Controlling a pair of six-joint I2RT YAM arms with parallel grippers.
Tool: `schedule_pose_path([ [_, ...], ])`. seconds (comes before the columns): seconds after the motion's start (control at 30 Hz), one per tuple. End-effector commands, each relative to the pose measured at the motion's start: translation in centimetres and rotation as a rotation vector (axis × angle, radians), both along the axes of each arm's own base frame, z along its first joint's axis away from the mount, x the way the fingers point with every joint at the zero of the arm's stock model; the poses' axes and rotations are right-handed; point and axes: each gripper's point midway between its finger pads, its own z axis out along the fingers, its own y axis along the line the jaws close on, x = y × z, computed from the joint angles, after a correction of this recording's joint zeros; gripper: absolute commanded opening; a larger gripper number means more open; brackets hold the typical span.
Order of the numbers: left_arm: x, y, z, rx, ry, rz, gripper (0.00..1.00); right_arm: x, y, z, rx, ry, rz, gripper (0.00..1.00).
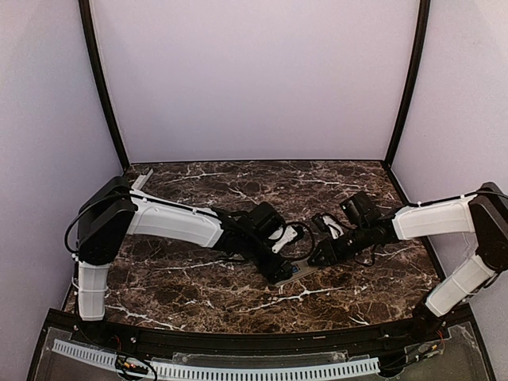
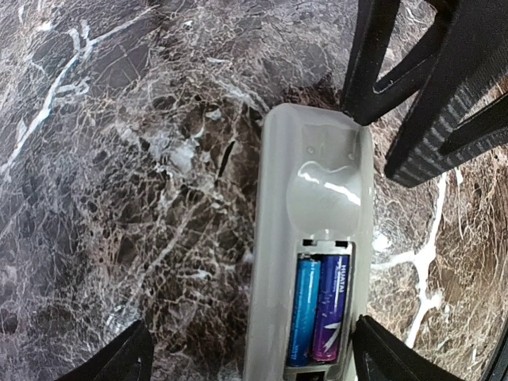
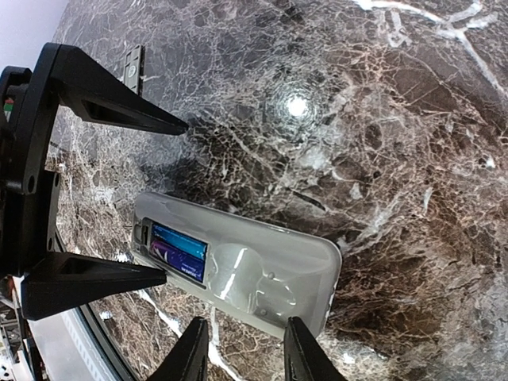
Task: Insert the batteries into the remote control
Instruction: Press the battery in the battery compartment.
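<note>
Both batteries (image 2: 317, 305) sit in the remote control (image 2: 313, 238), and I have a gripper at each end.
The remote lies back-up on the marble tabletop (image 2: 119, 198), its compartment uncovered, with a blue cell and a purple cell side by side inside. My left gripper (image 2: 250, 333) is spread wide, one finger on either side of the remote's battery end, gripping nothing. My right gripper (image 3: 248, 333) is at the remote's opposite end, jaws partly apart and clamping nothing, with one fingertip at that end's corner.
</note>
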Motion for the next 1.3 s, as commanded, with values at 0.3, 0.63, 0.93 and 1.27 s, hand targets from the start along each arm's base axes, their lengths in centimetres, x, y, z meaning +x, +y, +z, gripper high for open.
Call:
schedule_pose_path([
  [0.3,1.2,-0.2,2.1,-0.052,-0.005,0.035,0.86,0.3,-0.1,-0.5,0.009,0.002,-0.005,0.33],
  [0.63,1.6,-0.7,3.6,-0.097,0.008,0.066,0.86,0.3,-0.3,-1.0,0.0,0.012,-0.007,0.33],
  [0.93,1.7,-0.6,3.6,-0.098,0.013,0.072,0.86,0.3,-0.4,-1.0,0.001,0.011,-0.013,0.33],
  [1.27,0.3,0.7,0.9,-0.035,0.05,0.037,0.84,0.2,-0.4,-1.4,-0.005,0.024,-0.011,0.33],
])
